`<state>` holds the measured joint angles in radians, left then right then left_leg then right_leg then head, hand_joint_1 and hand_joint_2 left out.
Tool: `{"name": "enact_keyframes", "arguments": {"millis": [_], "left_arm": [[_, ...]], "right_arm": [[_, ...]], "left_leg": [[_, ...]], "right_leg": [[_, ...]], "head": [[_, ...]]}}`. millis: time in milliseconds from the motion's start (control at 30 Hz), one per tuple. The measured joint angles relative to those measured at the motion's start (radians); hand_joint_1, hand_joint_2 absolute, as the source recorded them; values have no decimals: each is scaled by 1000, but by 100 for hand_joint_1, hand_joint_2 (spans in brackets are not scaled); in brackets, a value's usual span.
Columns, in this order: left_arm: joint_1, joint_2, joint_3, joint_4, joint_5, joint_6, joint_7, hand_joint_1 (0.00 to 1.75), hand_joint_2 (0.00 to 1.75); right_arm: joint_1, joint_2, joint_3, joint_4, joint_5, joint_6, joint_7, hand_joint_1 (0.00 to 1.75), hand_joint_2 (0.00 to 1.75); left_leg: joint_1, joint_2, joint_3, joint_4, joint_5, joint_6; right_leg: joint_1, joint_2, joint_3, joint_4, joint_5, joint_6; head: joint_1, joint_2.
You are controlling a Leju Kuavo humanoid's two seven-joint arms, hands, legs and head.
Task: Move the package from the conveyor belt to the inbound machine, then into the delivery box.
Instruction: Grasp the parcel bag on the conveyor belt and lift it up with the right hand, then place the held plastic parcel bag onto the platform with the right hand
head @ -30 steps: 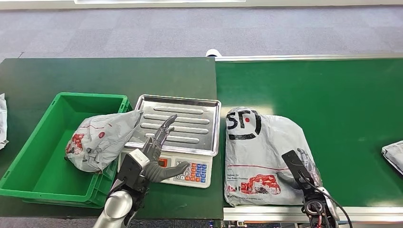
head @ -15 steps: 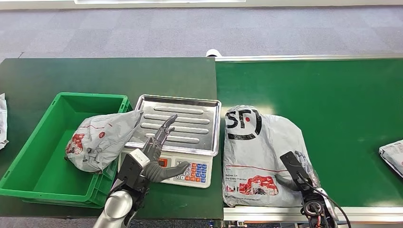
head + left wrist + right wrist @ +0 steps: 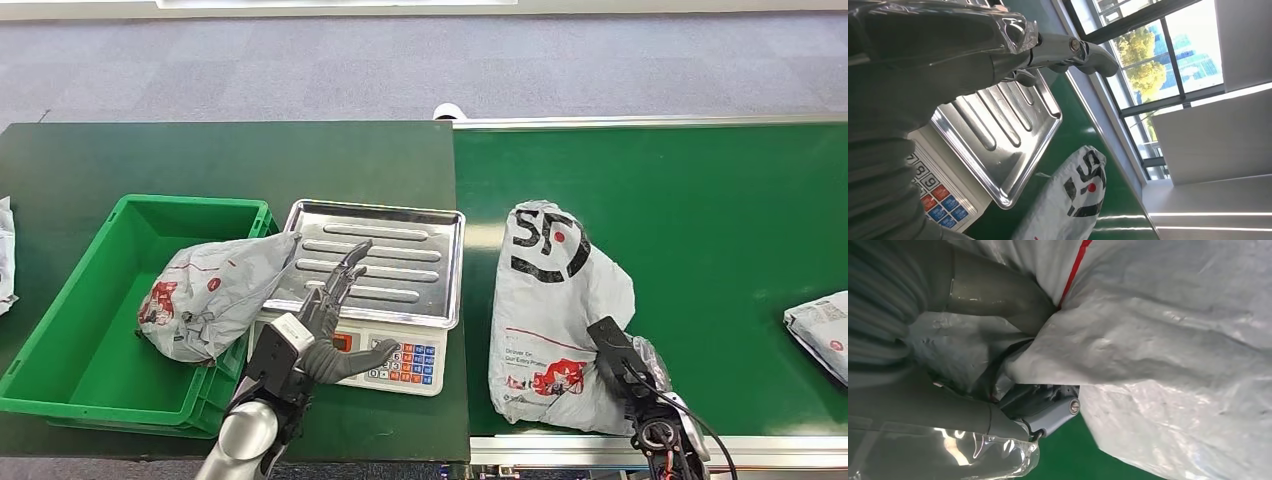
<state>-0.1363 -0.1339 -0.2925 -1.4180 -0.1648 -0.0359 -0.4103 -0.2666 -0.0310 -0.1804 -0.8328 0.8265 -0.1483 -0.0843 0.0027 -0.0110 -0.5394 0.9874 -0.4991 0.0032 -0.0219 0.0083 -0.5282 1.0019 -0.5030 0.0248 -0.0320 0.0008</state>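
Head view: grey package (image 3: 555, 315) with a black-and-red logo lying on the green conveyor belt (image 3: 700, 200), at about 5 o'clock in the frame, its logo end tilted toward 1 o'clock. Right hand (image 3: 628, 362) at the package's near right corner, gripping the bag's edge. Just beside the belt at 9 o'clock of the package, the inbound machine (image 3: 375, 290), a scale with a ribbed steel tray and coloured keypad. Left hand (image 3: 330, 320) hovering over the scale's near edge, fingers spread apart, thumb out toward 3 o'clock, holding nothing. Farther toward 9 o'clock, the green delivery box (image 3: 90, 300) with a second grey parcel (image 3: 210, 295) draped over its rim next to the scale. Another parcel (image 3: 820, 335) at the belt's 3 o'clock edge. Left wrist view: steel tray and keypad of the inbound machine (image 3: 998, 145), package (image 3: 1068, 200) beyond it on the belt, left hand (image 3: 948, 50) empty with fingers extended. Right wrist view: right hand (image 3: 998, 365) with thumb and fingers clamped on a fold of the package (image 3: 1173, 340), green belt (image 3: 1068, 460) showing beneath.
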Motion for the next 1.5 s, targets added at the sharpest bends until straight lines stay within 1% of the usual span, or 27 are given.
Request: {"name": "enact_keyframes", "arguments": {"millis": [267, 333, 433, 500, 667, 800, 933, 1000, 1167, 1333, 1400, 1500], "left_arm": [[8, 0, 2, -13, -4, 0, 4, 0, 175], [9, 0, 3, -13, -3, 4, 0, 0, 175], [11, 0, 4, -15, -6, 27, -20, 0, 175], [12, 0, 6, -19, -12, 41, -29, 0, 175], [18, -1, 8, -30, -21, 45, -37, 0, 175], [22, -5, 9, -32, -28, 45, -53, 0, 175], [25, -6, 9, -31, -24, 46, -73, 0, 175], [26, -6, 9, -29, -20, 46, -77, 0, 175], [25, -7, 8, -26, -12, 44, -77, 0, 175], [10, -8, 2, -13, 4, 29, -77, 0, 175], [-4, -8, -3, 0, 12, 20, -77, 0, 175], [-28, -8, -17, 26, 24, 5, -77, 0, 175]], "right_arm": [[5, 2, -3, -12, -29, -49, -65, 175, 175], [13, 3, -9, -34, -65, -63, -106, 175, 175], [34, 5, -25, -118, -159, -72, -185, 175, 175], [44, 5, -35, -180, -198, -68, -207, 175, 175], [59, 5, -45, -293, -227, -74, -254, 175, 175], [63, 2, -45, -415, -254, -70, -296, 175, 175], [58, -11, -37, -532, -278, -69, -368, 175, 175], [49, -25, -26, -581, -278, -72, -392, 175, 175], [27, -60, 8, -651, -266, -76, -411, 175, 175], [-52, -135, 89, -673, -243, -74, -399, 175, 175], [-94, -154, 135, -669, -196, -66, -388, 175, 175], [-169, -165, 233, -625, -64, -58, -359, 175, 175]], "left_leg": [[0, 0, 0, 0, 0, 0], [0, 0, 0, 0, 0, 0], [0, 0, -1, 0, 0, 0], [0, 0, -1, 0, 0, 0], [0, 0, -1, 0, 0, 0], [0, 0, -1, 0, 0, 0], [0, 0, -1, 0, 0, 0], [0, 0, 0, 0, 0, 0], [0, 0, -1, 0, 0, 0], [0, 0, 0, 0, 0, 0], [0, 0, 0, 0, 0, 0], [0, 1, 0, 0, 1, 0]], "right_leg": [[0, 0, 0, 0, 0, 0], [0, 0, 0, 0, 0, 0], [0, 0, 0, 0, 0, 0], [0, 0, 0, 0, 0, 0], [0, 0, -1, 0, 0, 0], [0, 0, 0, 0, 0, 0], [0, 0, 0, 0, 0, 0], [0, 0, 0, 0, 0, 0], [0, 0, 0, 0, 0, 0], [0, 0, 0, 0, 0, 0], [0, 0, 0, 0, 1, 0], [0, 1, 0, 0, 1, -1]], "head": [[0, 0], [0, 0], [0, 0], [0, 0], [0, 0], [0, 0], [0, 0], [0, 0], [0, 0], [0, 0], [0, 0], [0, 0]]}}
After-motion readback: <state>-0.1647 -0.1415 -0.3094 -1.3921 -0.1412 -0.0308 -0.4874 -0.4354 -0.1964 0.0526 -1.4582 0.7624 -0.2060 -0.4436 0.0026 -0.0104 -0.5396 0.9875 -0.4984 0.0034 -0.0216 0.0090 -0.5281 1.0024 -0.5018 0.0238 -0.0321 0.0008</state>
